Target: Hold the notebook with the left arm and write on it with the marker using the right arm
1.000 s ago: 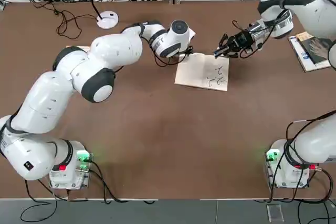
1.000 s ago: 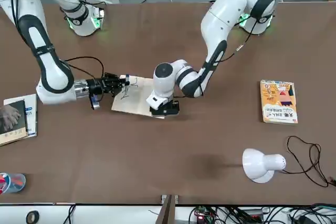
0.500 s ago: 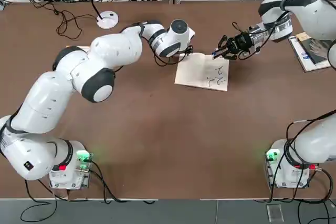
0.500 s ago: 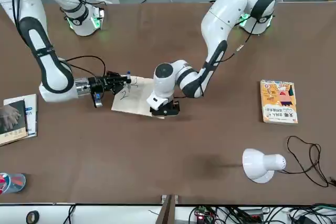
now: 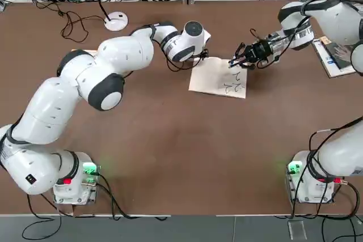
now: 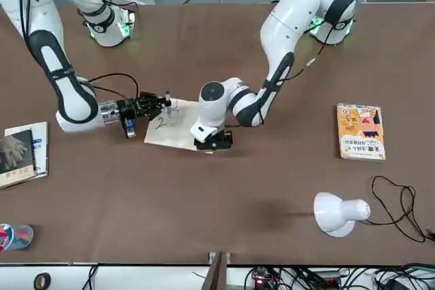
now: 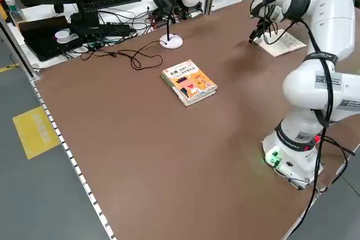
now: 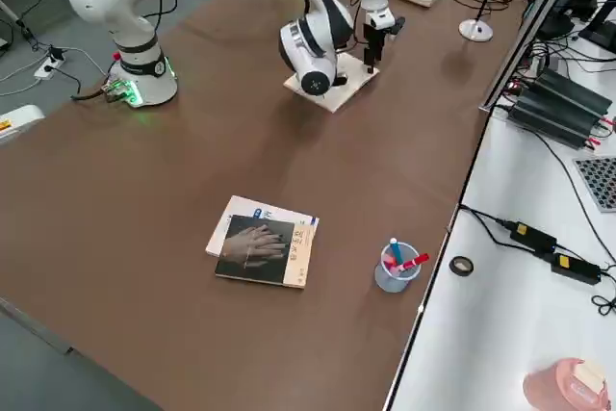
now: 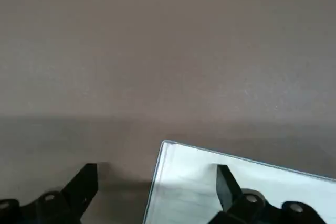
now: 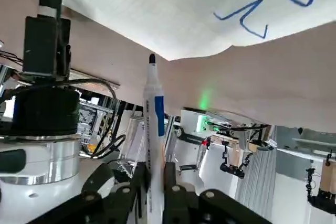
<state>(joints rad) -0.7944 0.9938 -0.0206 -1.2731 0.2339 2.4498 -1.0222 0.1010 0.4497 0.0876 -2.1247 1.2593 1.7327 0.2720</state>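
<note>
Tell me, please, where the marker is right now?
The marker is clamped in the right gripper, over the notebook's far right corner in the top view, opposite the left gripper pressing the other edge.

Brown counter with non-task objects. A yellow-orange book with a cartoon cover lies flat at the left side. A white desk lamp stands at the far edge on its round base, a black cable looped beside it. At the right side lies a book with a grey photo cover; near it stands a clear cup holding red and blue pens. A tape roll sits on the adjoining white bench.
</note>
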